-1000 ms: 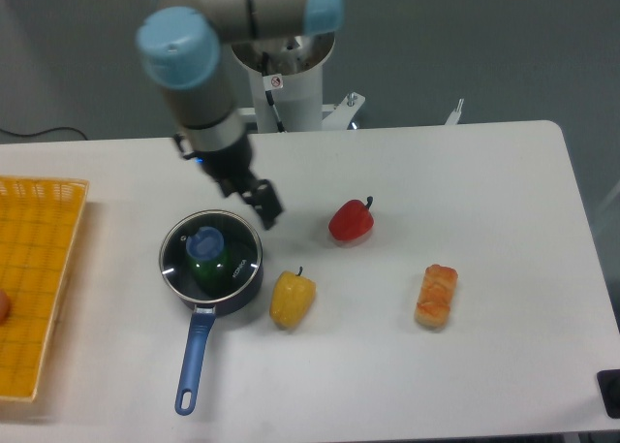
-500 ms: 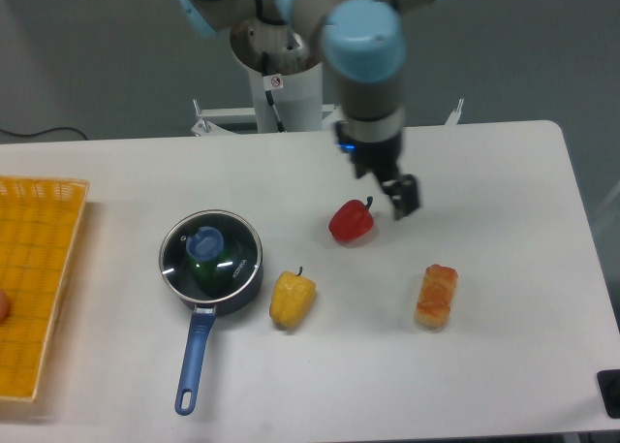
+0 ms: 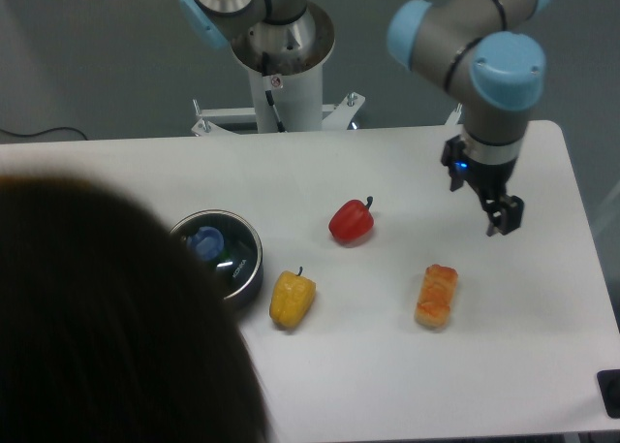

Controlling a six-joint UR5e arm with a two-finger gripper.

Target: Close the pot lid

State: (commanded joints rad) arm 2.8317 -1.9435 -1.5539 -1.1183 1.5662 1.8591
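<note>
The lid [image 3: 215, 249] sat on the pot [image 3: 242, 276] at the worktop's [image 3: 387, 365] left, partly hidden by a dark head [image 3: 107, 327]. Glass, it looked rigid, slippery and breakable; its blue knob [image 3: 204, 240] offered the best hold. The gripper [image 3: 504, 218] hung far right, its fingers wide apart.

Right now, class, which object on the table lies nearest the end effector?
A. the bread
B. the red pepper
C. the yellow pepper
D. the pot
A: the end effector hangs at the right side of the table, just above and right of the bread, while the red pepper, yellow pepper and pot all lie further left.
</note>
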